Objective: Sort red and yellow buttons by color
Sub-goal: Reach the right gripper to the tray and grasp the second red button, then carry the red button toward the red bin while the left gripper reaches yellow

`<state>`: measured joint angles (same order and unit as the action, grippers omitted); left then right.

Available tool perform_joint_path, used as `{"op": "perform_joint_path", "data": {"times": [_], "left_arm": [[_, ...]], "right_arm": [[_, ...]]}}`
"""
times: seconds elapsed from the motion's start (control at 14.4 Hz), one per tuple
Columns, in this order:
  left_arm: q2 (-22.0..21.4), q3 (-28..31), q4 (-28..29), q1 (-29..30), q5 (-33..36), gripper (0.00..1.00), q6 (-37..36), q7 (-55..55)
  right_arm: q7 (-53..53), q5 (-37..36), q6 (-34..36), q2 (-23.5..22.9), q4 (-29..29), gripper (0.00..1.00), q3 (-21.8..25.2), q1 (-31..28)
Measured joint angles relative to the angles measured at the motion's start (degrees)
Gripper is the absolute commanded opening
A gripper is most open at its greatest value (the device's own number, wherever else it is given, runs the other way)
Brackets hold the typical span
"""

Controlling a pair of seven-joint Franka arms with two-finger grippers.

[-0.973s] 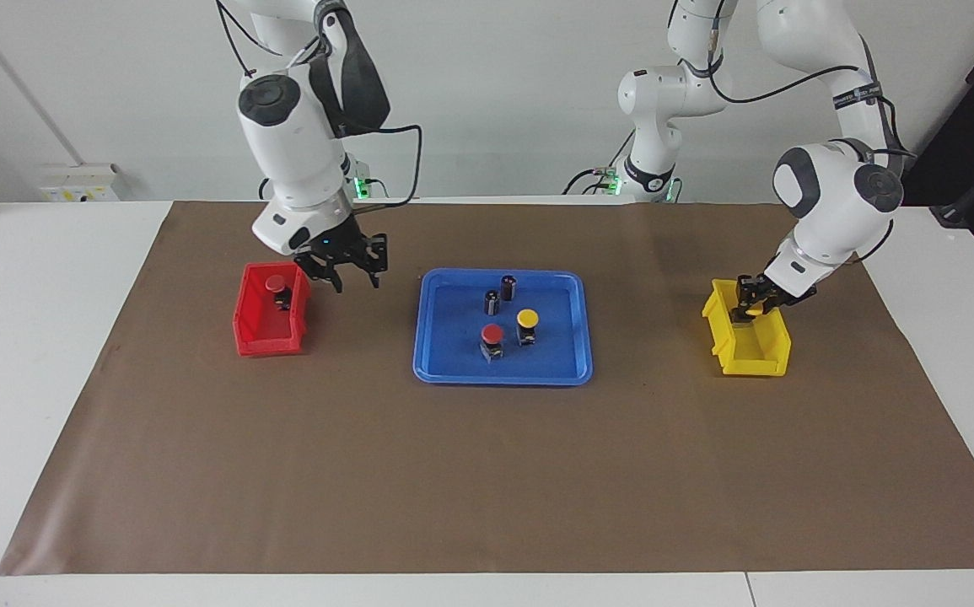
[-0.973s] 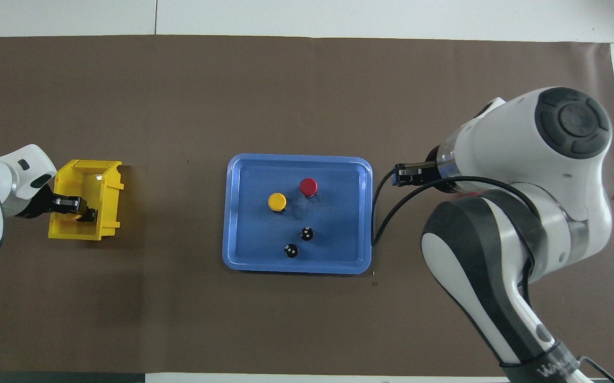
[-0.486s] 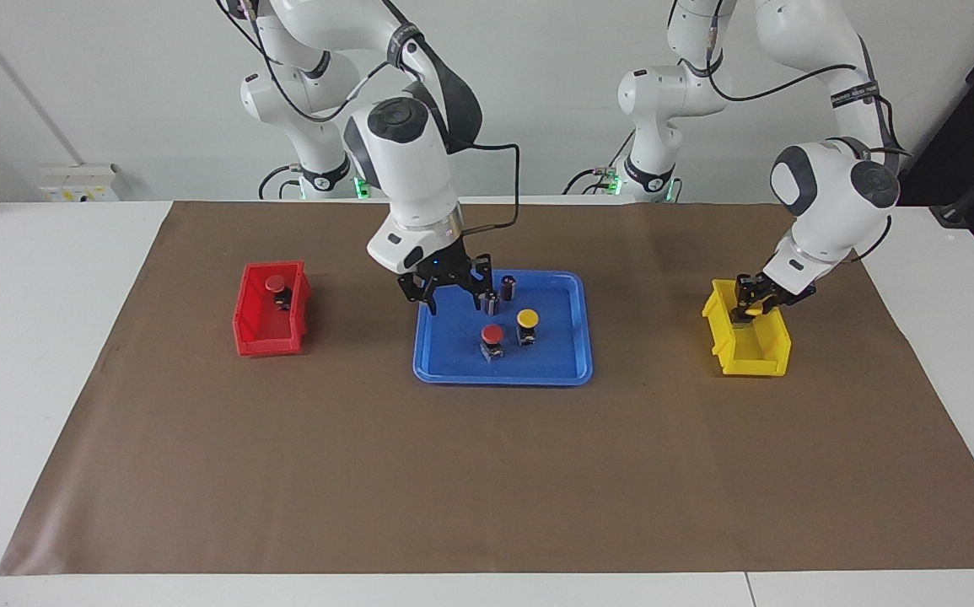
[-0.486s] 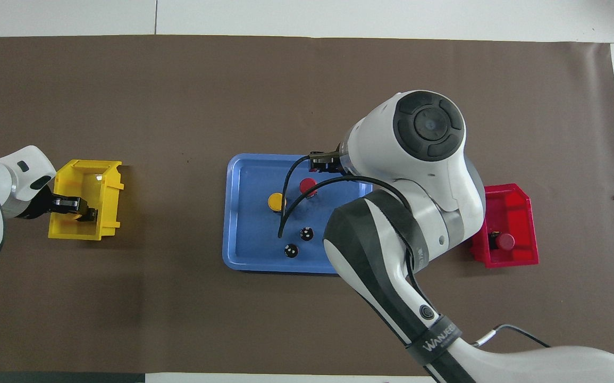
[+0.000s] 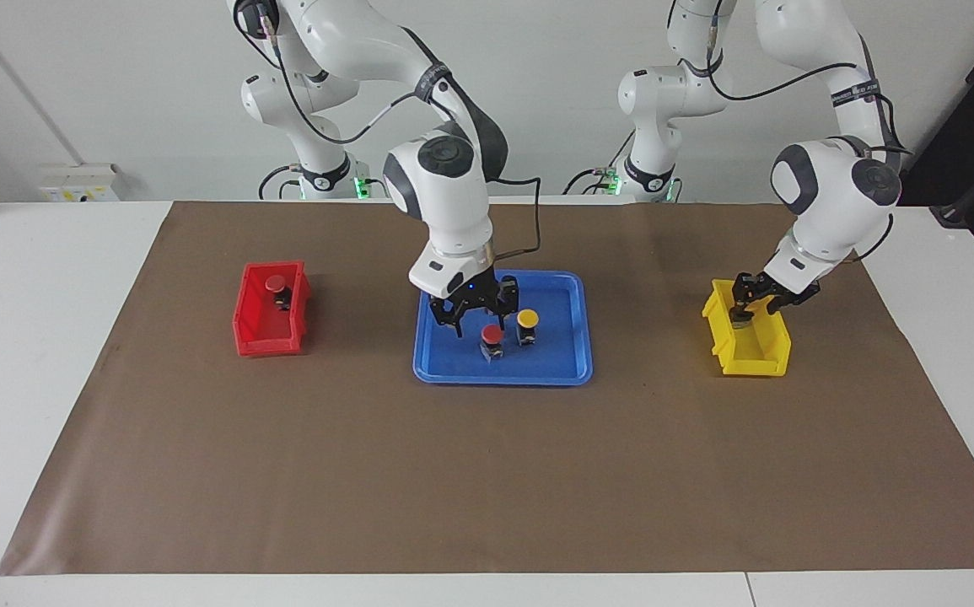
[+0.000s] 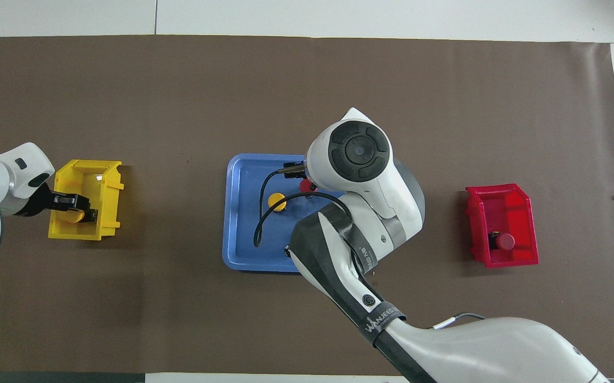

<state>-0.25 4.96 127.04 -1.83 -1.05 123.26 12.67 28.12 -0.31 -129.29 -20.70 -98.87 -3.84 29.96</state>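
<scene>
A red button [image 5: 492, 335] [image 6: 305, 185] and a yellow button [image 5: 527, 319] [image 6: 276, 201] stand side by side in the blue tray [image 5: 571, 367]. My right gripper [image 5: 476, 324] hangs open just above the tray, close beside the red button on the side away from the robots, with nothing between its fingers. A second red button [image 5: 277, 285] [image 6: 503, 242] lies in the red bin [image 5: 260, 337]. Over the yellow bin [image 5: 761, 358] my left gripper [image 5: 754, 297] [image 6: 76, 207] stands open; a yellow button [image 6: 74, 216] lies in the bin beneath it.
The two dark cylinders in the tray are mostly covered by my right arm and gripper. A brown mat [image 5: 487, 480] covers the table, with the red bin toward the right arm's end and the yellow bin toward the left arm's end.
My right gripper swung from beside the red bin to over the tray and came down near the red button. My left gripper opened and the yellow button dropped into the yellow bin.
</scene>
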Motion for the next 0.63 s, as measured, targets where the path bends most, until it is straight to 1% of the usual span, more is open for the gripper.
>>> {"op": "perform_joint_path", "data": {"times": [0.07, 0.14, 0.21, 0.28, 0.35, 0.49, 0.63], "left_arm": [[0.0, 0.0, -0.8, 0.0, 0.0, 0.65, -1.1, 0.0], [-0.2, 0.0, -2.0, 0.0, 0.0, 0.67, -2.9, 0.0], [-0.4, 0.0, -3.6, 0.0, 0.0, 0.78, -5.5, 0.0], [-0.8, -0.1, -5.4, 0.0, 0.0, 0.91, -8.3, 0.0], [-1.1, -0.2, -6.9, -0.1, 0.0, 1.0, -10.3, -0.2], [-1.8, -0.6, -8.6, -0.2, 0.0, 1.0, -11.8, -1.5], [-2.4, -0.9, -8.7, -1.6, 0.0, 1.0, -11.9, -4.6]], "right_arm": [[0.4, -0.5, -0.8, -0.8, 0.0, 0.75, 0.0, 0.5], [0.6, -1.0, -1.2, -1.4, 0.0, 0.75, 0.0, 0.8], [0.6, -1.2, -1.3, -1.8, 0.0, 0.75, 0.0, 0.8], [0.6, -1.2, -1.3, -2.0, 0.0, 0.75, 0.1, 0.8], [0.6, -1.2, -1.3, -2.2, -0.1, 0.75, 0.1, 0.8], [0.6, -1.2, -2.0, -2.3, -0.7, 0.73, 0.1, 0.8], [0.6, -1.2, -3.6, -2.3, -2.0, 0.7, 0.1, 0.8]]}}
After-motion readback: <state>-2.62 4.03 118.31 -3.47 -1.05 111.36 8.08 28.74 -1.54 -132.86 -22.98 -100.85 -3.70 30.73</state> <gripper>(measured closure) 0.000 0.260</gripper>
